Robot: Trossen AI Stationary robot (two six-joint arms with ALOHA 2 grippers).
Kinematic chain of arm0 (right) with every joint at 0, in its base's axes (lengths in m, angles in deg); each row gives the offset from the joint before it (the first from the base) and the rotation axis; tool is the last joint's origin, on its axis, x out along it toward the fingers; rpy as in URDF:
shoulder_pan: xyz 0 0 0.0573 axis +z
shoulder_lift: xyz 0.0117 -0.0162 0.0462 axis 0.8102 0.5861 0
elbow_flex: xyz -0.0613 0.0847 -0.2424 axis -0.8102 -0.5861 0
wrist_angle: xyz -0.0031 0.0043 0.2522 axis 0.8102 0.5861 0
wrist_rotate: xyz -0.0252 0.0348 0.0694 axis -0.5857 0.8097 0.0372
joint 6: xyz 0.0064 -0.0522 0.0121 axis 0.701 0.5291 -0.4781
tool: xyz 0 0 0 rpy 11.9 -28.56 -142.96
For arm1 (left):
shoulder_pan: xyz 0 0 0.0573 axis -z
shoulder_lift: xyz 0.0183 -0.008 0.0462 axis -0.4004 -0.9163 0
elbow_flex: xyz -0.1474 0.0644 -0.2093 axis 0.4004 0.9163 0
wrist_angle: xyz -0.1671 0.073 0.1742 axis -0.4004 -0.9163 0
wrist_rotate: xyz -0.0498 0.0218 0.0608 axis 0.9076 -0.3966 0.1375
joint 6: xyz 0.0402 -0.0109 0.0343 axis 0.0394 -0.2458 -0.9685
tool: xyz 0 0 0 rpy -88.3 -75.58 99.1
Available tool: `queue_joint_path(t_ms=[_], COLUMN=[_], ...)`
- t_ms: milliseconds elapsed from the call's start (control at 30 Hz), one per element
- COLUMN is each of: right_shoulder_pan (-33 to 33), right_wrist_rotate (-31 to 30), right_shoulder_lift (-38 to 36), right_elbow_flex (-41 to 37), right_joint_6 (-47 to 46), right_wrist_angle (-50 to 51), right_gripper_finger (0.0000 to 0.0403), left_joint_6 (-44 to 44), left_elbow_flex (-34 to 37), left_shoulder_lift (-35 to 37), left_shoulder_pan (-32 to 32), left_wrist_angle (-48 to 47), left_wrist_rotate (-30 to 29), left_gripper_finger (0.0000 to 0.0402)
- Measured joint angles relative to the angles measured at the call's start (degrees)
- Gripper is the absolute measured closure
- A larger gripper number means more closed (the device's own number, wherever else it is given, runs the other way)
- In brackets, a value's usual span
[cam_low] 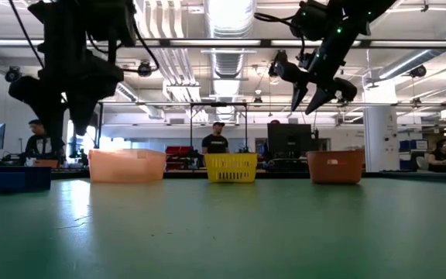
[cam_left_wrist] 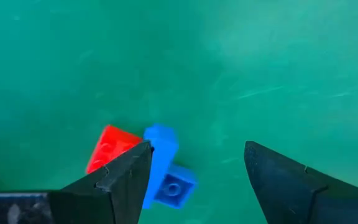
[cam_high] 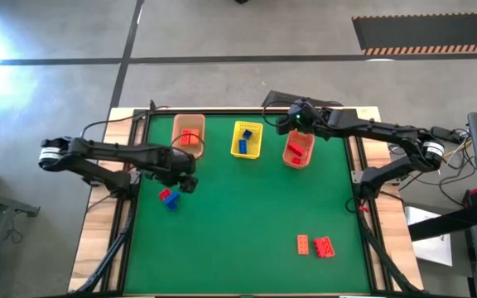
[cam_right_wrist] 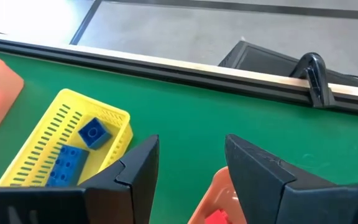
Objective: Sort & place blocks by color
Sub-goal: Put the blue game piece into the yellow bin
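mat centre [cam_high: 247, 207] free, baskets [cam_high: 247, 139] lining far edge

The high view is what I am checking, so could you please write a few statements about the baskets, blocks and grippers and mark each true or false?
1. The yellow basket holds blue blocks. True.
2. The left gripper grips a block. False: its fingers are open, above a red block and blue blocks on the mat.
3. Two blocks lie near the mat's front right. True.
4. The right gripper hangs over the light orange basket. False: it is by the red-orange basket.
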Motion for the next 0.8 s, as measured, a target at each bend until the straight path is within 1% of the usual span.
queue_joint_path(t_ms=[100,267,400,600,800], right_shoulder_pan=[0.3,0.3,0.3,0.3,0.3], right_wrist_rotate=[0.0,0.0,0.0,0.1,0.2], right_shoulder_lift=[0.0,0.0,0.0,0.0,0.0], right_elbow_flex=[0.0,0.0,-0.1,-0.1,-0.1], right_joint_6=[0.0,0.0,0.0,0.0,0.0], right_wrist_angle=[0.0,0.0,0.0,0.1,0.2], right_gripper_finger=[0.0232,0.0231,0.0234,0.0235,0.0239], left_joint_6=[-2.8,-10.3,-13.6,-16.4,-16.6], left_elbow_flex=[0.0,0.0,0.0,1.2,2.1], left_shoulder_lift=[-3.3,-8.5,-11.3,-13.8,-13.7], left_shoulder_pan=[0.4,1.2,1.9,3.2,4.2], left_wrist_angle=[-0.2,-0.3,-0.3,-0.6,-0.7], left_wrist_rotate=[0.0,-0.1,0.0,0.2,0.3], left_gripper_finger=[0.0162,0.0162,0.0162,0.0162,0.0163])
